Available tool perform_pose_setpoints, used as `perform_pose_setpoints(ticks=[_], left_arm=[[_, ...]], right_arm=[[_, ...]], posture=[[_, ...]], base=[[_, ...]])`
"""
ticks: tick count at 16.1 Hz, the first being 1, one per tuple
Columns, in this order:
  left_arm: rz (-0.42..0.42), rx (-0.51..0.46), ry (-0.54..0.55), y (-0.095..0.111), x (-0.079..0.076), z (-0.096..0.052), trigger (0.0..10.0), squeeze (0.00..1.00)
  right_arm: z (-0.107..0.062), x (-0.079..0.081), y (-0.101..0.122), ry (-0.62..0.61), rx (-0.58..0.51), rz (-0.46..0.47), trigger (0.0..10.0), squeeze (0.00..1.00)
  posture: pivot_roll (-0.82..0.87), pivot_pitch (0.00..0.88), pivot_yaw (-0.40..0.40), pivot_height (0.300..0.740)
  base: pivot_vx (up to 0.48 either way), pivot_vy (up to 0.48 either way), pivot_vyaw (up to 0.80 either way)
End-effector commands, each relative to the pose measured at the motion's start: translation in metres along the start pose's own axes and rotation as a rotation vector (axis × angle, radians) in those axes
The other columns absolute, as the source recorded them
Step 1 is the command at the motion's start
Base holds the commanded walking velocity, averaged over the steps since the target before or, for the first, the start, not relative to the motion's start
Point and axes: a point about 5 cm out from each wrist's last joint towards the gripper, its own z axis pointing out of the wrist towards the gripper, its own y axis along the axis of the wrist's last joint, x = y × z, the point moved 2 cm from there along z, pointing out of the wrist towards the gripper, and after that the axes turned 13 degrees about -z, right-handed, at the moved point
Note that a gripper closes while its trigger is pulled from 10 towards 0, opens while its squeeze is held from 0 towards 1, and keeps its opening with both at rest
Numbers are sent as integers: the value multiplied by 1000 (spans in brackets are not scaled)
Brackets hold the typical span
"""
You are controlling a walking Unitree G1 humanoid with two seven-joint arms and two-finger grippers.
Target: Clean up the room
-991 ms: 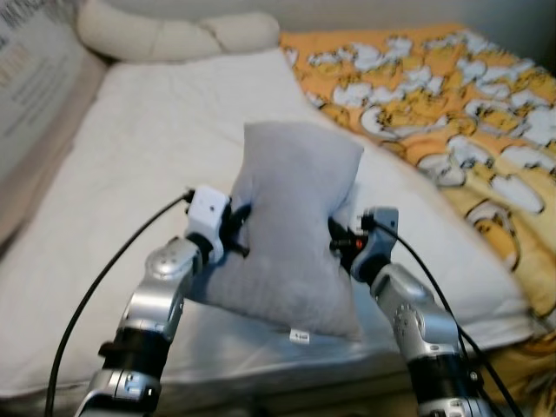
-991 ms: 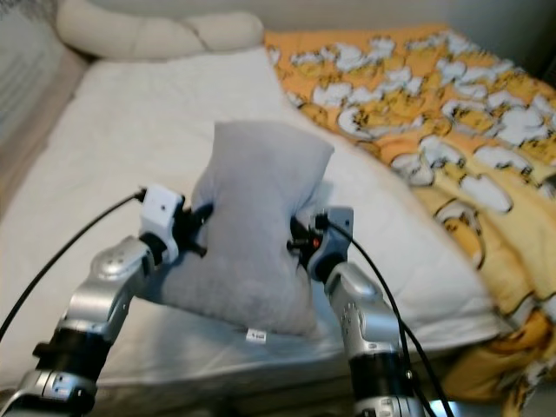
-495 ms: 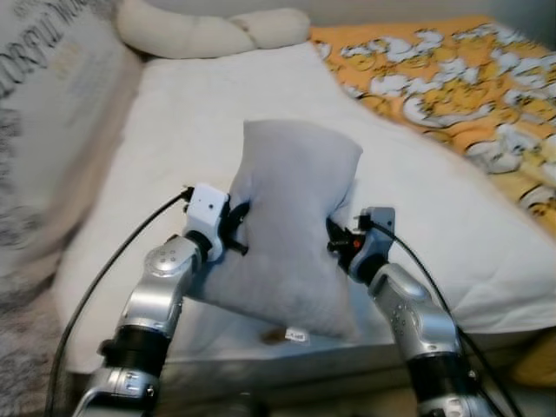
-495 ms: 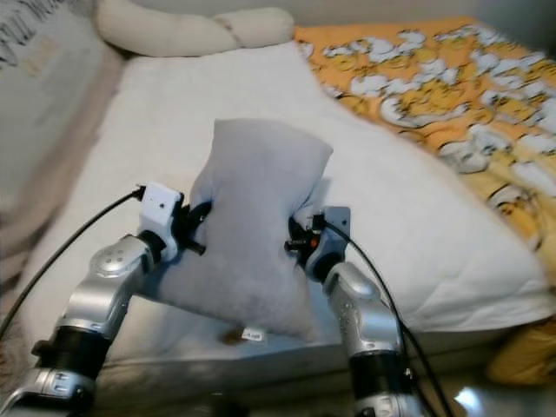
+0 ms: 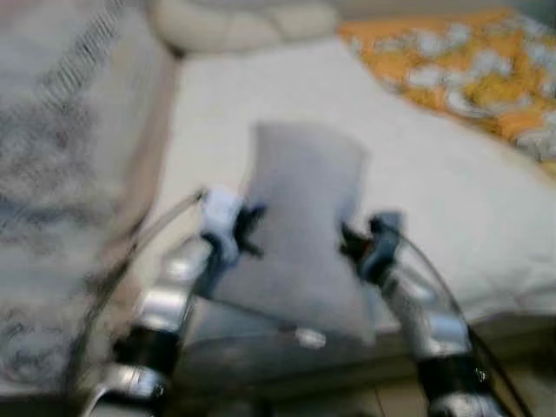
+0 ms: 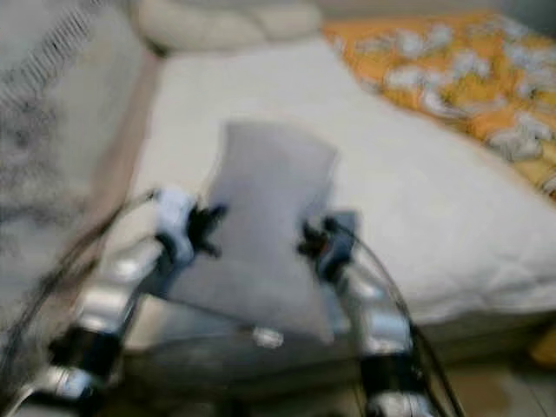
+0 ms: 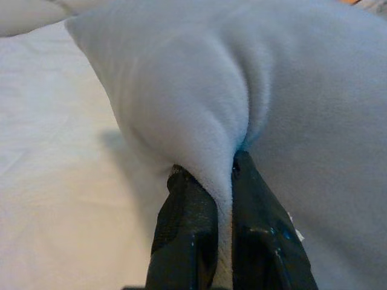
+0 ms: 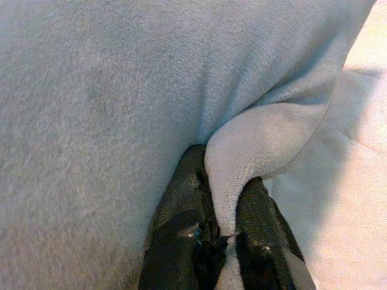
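A grey pillow (image 5: pixel 300 230) hangs upright between my two arms, above the near edge of the white bed (image 5: pixel 434 182). My left gripper (image 5: pixel 252 228) is shut on a fold at the pillow's left side, and in the left wrist view its fingers (image 7: pixel 187 229) pinch that grey fabric (image 7: pixel 242 90). On the pillow's right side my right gripper (image 5: pixel 347 243) is shut on another fold (image 8: pixel 242 157). A small white tag (image 5: pixel 308 337) dangles at the pillow's bottom. The head views are blurred.
A large patterned pillow (image 5: pixel 61 174) stands at the left of the bed. A cream bolster (image 5: pixel 243 22) lies at the head. An orange and white blanket (image 5: pixel 469 69) covers the bed's right side. Floor shows at the bottom right.
The camera has swung left: the bed and blanket have slid right in view and the patterned pillow at left has grown larger. Both grippers still hold the grey pillow as before.
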Motion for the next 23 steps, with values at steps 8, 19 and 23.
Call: perform_pose_setpoints(ticks=[8,19,23], left_arm=[[34,-80,32,20,8,0,10000,0],[24,-84,16,22,5,4,10000,0],[18,-88,19,22,5,5,10000,0]], right_arm=[[9,11,13,24,-44,-49,10000,0],[10,9,12,8,-43,-62,10000,0],[10,9,13,7,-44,-66,10000,0]], posture=[[134,0,46,740],[123,0,52,740],[121,0,51,740]], base=[[0,41,0],[137,0,0],[278,0,0]])
